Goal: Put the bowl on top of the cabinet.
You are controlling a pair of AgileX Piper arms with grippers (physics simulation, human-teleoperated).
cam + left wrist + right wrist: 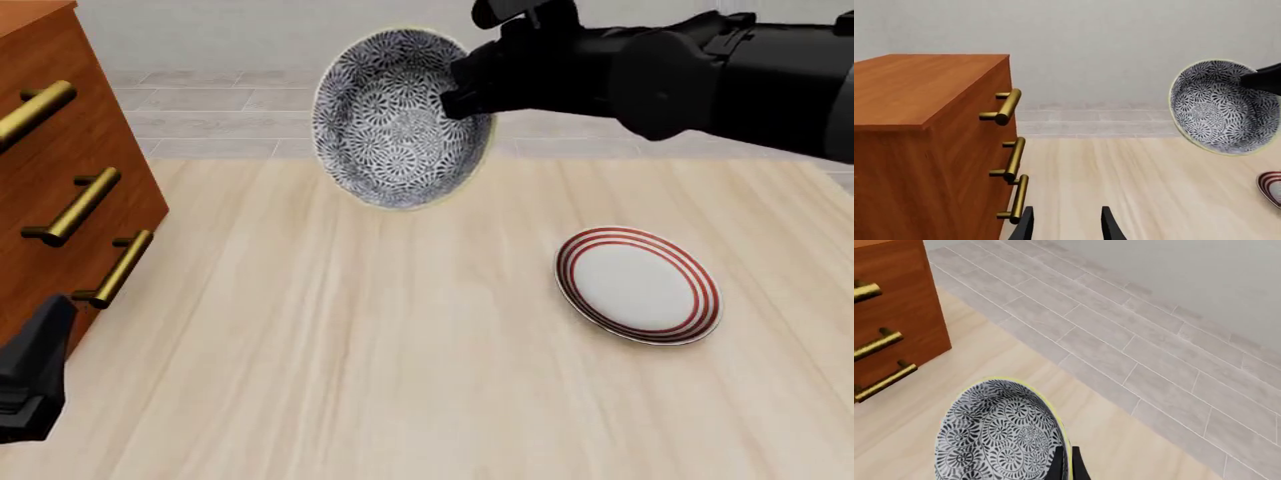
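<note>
The bowl (398, 120), blue-black and white floral with a pale yellow rim, hangs tilted on its side above the table's far middle. My right gripper (467, 92) is shut on its right rim; the right wrist view shows the fingertips (1066, 464) pinching the bowl (997, 437) at its edge. The reddish-brown cabinet (60, 150) with brass bar handles stands at the far left, well apart from the bowl. In the left wrist view the cabinet (921, 100) and the held bowl (1224, 107) both show. My left gripper (1067, 227) is open and empty, low beside the cabinet's front.
A flat white plate with red rings (638, 285) lies on the wooden table to the right of centre, below the right arm. The plate's edge (1271, 187) also shows in the left wrist view. Grey tiled floor (1121, 340) lies beyond the table's far edge.
</note>
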